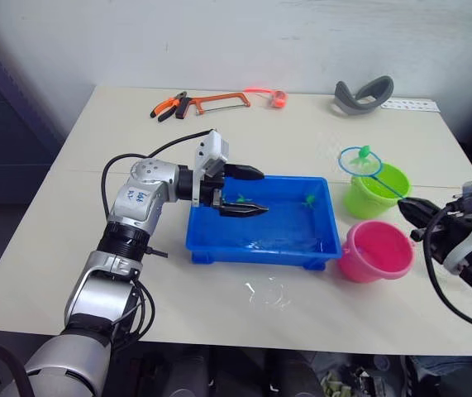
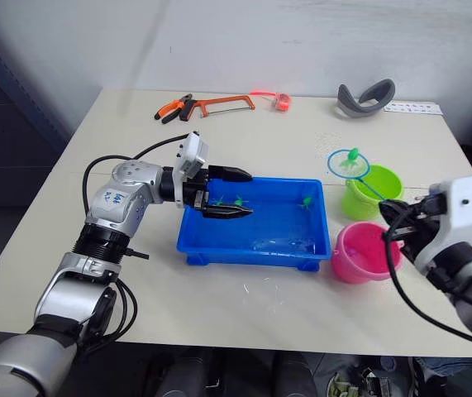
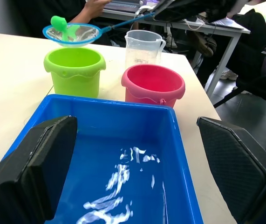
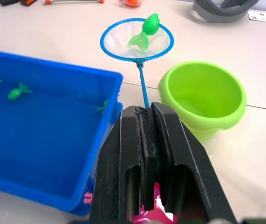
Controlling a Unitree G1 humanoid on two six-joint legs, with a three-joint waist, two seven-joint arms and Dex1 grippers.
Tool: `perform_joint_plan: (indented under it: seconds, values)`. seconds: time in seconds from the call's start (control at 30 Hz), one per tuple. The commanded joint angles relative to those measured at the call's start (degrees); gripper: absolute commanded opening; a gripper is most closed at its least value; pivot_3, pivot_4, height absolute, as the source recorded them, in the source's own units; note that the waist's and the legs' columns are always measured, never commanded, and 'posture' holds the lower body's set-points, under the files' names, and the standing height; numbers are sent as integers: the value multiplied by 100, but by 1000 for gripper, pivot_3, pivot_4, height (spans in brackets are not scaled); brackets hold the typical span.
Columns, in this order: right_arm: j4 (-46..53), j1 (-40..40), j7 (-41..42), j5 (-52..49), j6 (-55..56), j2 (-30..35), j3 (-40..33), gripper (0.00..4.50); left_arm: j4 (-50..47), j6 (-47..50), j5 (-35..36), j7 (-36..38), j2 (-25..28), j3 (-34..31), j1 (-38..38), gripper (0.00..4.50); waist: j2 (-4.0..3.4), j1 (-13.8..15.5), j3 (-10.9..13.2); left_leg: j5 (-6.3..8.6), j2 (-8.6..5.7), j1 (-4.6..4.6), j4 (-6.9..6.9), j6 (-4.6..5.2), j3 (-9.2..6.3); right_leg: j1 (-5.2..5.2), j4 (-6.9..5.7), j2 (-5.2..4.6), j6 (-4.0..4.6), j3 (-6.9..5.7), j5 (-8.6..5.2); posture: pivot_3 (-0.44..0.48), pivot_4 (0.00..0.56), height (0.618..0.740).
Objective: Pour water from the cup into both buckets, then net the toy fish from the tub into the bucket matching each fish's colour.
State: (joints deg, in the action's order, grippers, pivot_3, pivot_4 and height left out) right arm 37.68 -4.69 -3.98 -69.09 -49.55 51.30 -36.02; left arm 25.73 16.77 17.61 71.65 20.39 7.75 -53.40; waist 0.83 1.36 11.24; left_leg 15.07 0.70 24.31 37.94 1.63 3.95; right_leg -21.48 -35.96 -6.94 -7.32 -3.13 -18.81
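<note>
Blue tub (image 1: 219,244) sits mid-table, holding water and green fish (image 4: 15,92). Over its left end hovers the left gripper (image 1: 250,191), fingers spread. Right of the tub, the right gripper (image 4: 146,122) pinches the net (image 4: 136,40) handle, hoop carrying a green fish (image 4: 144,31) beside the green bucket (image 4: 202,98); the pink bucket (image 1: 376,251) stands nearer.

Green bucket (image 4: 202,95) mouth unobstructed — net (image 4: 136,39) alongside

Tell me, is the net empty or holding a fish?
Holding one: a green fish lies in the net near the green bucket.
</note>
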Motion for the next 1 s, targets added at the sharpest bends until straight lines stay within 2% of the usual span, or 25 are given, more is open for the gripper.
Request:
perform_joint_plan:
  seconds: [0.03,0.13,0.47,0.77,1.0]
  values:
    - [-464,275,50,-58,-15,-6,-99,0,-89,-59,14,8,11,-74,-142,4476,0,-1,0,0,0,0,0,0,0,0,0,0,0,0,0,0,150,740]
    - [-850,416,130,99,-77,-59,5,0,-204,-3,27,-24,73,-102,-87,4476,0,-2,0,0,0,0,0,-1,1,0,0,1,0,1,0,0,150,740]
    - [-1348,-110,1325,2688,633,631,499,0,-572,221,108,-125,271,-168,124,4476,-1,-2,0,0,-1,0,-1,0,9,-3,0,4,-1,7,1,0,150,740]
    - [-1821,-441,2431,5079,2150,1400,974,0,-688,295,118,-172,276,-185,178,4476,-2,-3,0,-2,2,-3,-1,-4,13,-4,0,13,-2,15,1,0,150,740]
    - [-2453,-658,2640,7189,3665,2184,1372,0,-712,302,128,-180,274,-200,174,4476,-2,-1,0,-4,2,-3,0,-8,15,-4,0,15,-2,19,1,0,150,740]
